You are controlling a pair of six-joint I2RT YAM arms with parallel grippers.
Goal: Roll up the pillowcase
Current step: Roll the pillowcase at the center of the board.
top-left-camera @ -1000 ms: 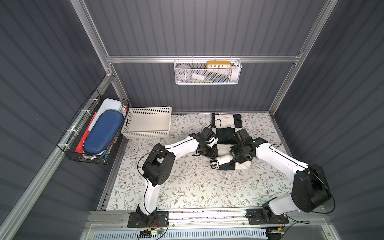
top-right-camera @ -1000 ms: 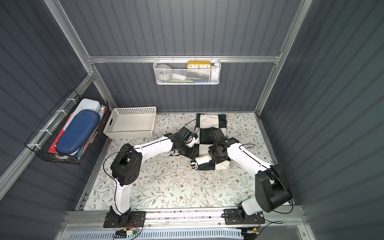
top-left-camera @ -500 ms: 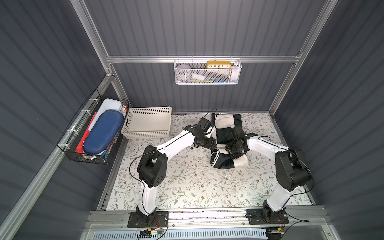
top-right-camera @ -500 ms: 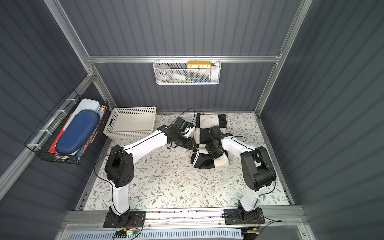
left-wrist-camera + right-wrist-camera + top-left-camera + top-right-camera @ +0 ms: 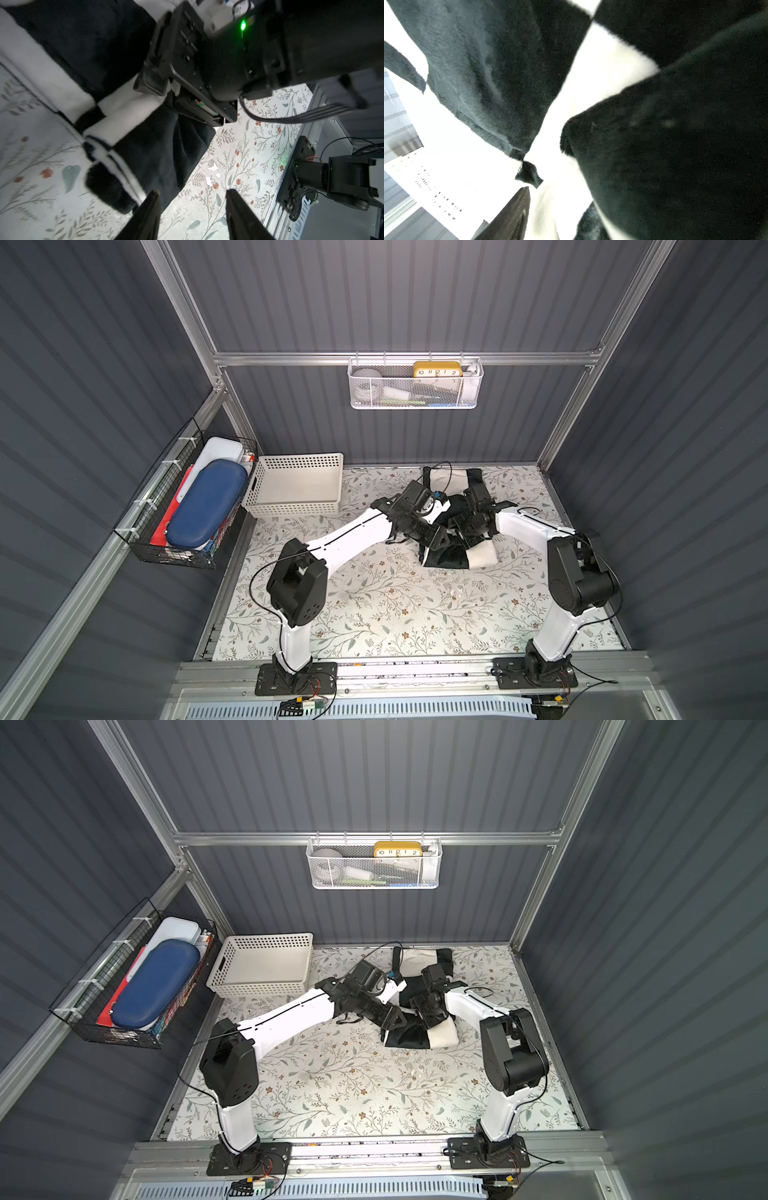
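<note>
The pillowcase [image 5: 451, 560], plush with big black and cream squares, lies at the back right of the table. Its near part is a thick roll and its far part [image 5: 451, 479] lies flat. My left gripper [image 5: 436, 539] hovers at the roll's left end. In the left wrist view that gripper [image 5: 192, 193] is open over bare table, one fingertip [image 5: 153, 199] beside the pillowcase [image 5: 158, 145]. My right gripper [image 5: 467, 531] presses down into the roll's middle. In the right wrist view the pillowcase [image 5: 508, 62] fills the picture, one finger [image 5: 517, 209] stands wide to the side and the other is hidden under a black fold.
A cream perforated basket [image 5: 291, 508] stands at the back left of the floral table cover [image 5: 395, 605]. A black wire basket [image 5: 187, 506] with a blue case hangs on the left wall. A white mesh basket [image 5: 415, 385] hangs on the back wall.
The right arm has drawn its elbow in toward the table's right side and its jaws have widened. The left jaws have narrowed. The roll has moved a little toward the back of the table.
</note>
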